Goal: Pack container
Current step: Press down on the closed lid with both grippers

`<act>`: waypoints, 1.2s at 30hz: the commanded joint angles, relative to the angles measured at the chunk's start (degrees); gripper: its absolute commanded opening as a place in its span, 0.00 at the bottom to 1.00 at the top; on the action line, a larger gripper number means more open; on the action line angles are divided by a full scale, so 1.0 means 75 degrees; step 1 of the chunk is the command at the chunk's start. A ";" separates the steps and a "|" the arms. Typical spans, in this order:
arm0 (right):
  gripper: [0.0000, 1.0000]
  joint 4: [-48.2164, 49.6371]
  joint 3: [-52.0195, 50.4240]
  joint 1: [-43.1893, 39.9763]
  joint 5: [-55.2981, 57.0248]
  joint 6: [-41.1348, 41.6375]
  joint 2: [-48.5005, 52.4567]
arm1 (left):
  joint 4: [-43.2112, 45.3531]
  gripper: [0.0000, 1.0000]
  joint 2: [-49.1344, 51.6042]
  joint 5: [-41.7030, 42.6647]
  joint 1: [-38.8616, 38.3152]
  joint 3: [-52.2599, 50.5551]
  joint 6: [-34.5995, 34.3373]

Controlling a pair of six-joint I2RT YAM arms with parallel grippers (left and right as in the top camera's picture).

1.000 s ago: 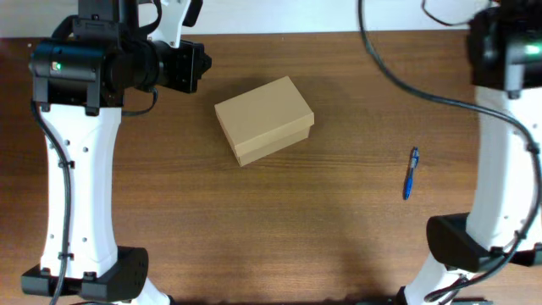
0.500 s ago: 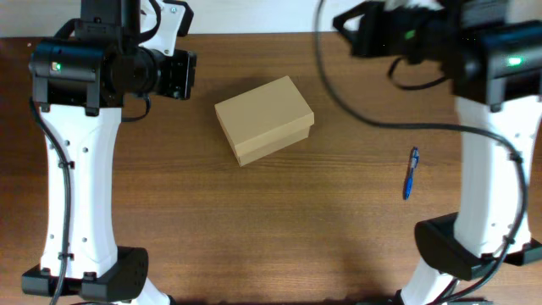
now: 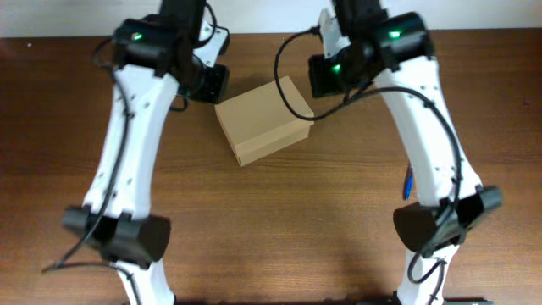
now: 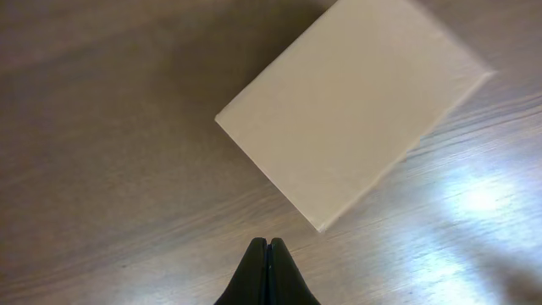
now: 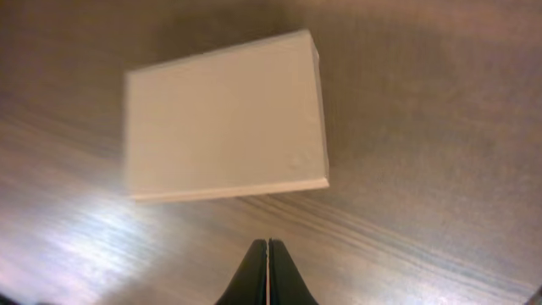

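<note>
The left gripper (image 4: pixel 268 247) has its jaws pressed together and holds nothing. It hangs just off a corner of the container (image 3: pixel 262 120), not touching it. The right gripper (image 5: pixel 268 247) is also closed tight and empty, off one long edge of the container. The container sits shut on the counter (image 3: pixel 296 229), its top plain tan cardboard. A blue pen (image 3: pixel 406 183) lies well to the right of the container.

Closed tan box (image 3: pixel 262 119) sits angled on wood table (image 3: pixel 279 229), upper middle. Left arm (image 3: pixel 135 110) has its black wrist just beside the box's upper-left corner. Right arm (image 3: pixel 423 102) has its wrist at the upper-right corner. Blue pen (image 3: pixel 406 185) lies well right of the box, partly hidden behind right arm.
</note>
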 commanded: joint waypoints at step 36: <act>0.04 0.3541 -0.4806 0.0047 -0.0455 0.0181 0.0160 | 0.0274 0.02 0.2824 -0.0111 -0.0458 -0.0163 0.0181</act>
